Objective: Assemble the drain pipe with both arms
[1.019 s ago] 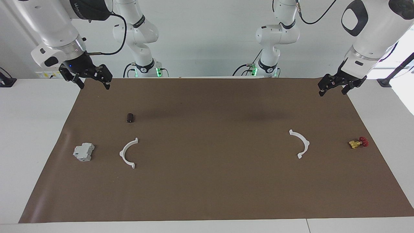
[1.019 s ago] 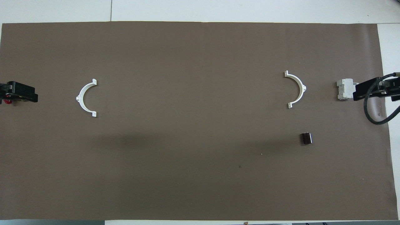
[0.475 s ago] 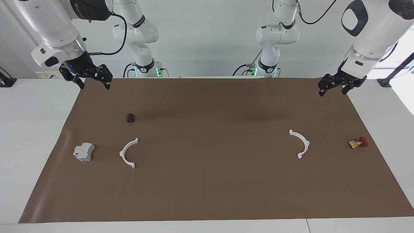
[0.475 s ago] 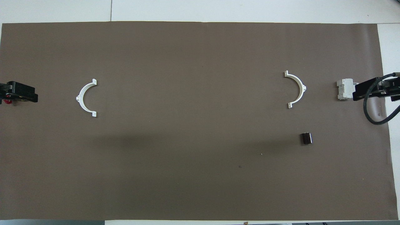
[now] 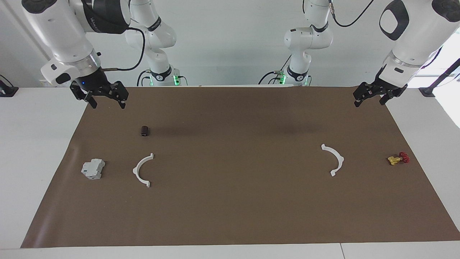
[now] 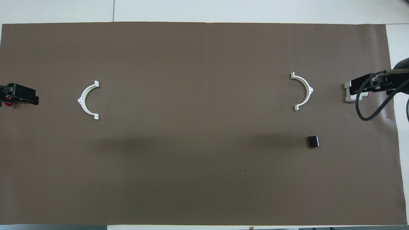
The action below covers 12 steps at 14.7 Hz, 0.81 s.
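The drain pipe lies as two separate white half-ring arcs on the brown mat (image 5: 230,208). One arc (image 5: 136,168) (image 6: 308,90) lies toward the right arm's end, the other arc (image 5: 339,158) (image 6: 81,100) toward the left arm's end. My right gripper (image 5: 107,105) (image 6: 367,85) is open and empty, up in the air over the mat's edge, above the grey box in the overhead view. My left gripper (image 5: 369,103) (image 6: 19,95) is open and empty, raised over the mat's side edge at its own end.
A grey blocky box (image 5: 92,169) (image 6: 347,93) lies beside the arc at the right arm's end. A small dark cylinder (image 5: 144,130) (image 6: 312,141) lies nearer to the robots than that arc. A yellow-and-red valve (image 5: 398,158) lies at the left arm's end.
My right gripper has come down a little and moved inward, over the grey box in the overhead view. The left arm and all the objects have not moved.
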Tool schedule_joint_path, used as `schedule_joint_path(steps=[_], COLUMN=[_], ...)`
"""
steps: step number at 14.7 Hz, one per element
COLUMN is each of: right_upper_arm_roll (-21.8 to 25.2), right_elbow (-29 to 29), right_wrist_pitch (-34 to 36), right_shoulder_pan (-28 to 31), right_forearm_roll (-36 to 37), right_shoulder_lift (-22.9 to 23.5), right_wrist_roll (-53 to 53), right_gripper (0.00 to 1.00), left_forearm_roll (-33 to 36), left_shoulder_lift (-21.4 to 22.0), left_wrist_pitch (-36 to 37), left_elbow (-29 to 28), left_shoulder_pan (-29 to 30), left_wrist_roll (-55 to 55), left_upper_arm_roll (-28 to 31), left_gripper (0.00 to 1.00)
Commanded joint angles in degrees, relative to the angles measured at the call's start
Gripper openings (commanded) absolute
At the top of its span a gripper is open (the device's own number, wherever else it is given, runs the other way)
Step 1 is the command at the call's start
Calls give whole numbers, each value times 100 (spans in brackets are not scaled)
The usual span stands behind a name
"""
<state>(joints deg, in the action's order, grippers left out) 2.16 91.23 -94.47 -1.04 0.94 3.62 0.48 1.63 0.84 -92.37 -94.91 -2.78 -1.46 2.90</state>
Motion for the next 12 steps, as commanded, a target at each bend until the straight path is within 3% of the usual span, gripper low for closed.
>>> schedule_joint_path(steps=[1, 3, 7, 9, 12], right_upper_arm_roll=[-58, -75, -75, -84, -75], right_elbow=[-45, 52, 1439, 1529, 1608], right_wrist_pitch=[-920, -1624, -3372, -3605, -3780], right_shoulder_pan=[-36, -54, -62, 25, 148], right_forearm_roll=[-155, -173, -217, -217, -462], right_shoulder_lift=[805, 1280, 1501, 1738, 1853], right_wrist_roll=[-119, -127, -365, -696, -997], right_gripper=[100, 100, 100, 99, 85], left_forearm_roll=[13, 4, 4, 13, 13], left_shoulder_lift=[83, 92, 92, 92, 145], left_wrist_pitch=[79, 79, 61, 18, -140], left_elbow=[-71, -71, -89, -115, -255], left_shoulder_pan=[-20, -20, -12, -12, -12], left_wrist_roll=[58, 58, 58, 58, 23], left_upper_arm_roll=[26, 26, 26, 26, 26], left_gripper=[100, 100, 100, 100, 100])
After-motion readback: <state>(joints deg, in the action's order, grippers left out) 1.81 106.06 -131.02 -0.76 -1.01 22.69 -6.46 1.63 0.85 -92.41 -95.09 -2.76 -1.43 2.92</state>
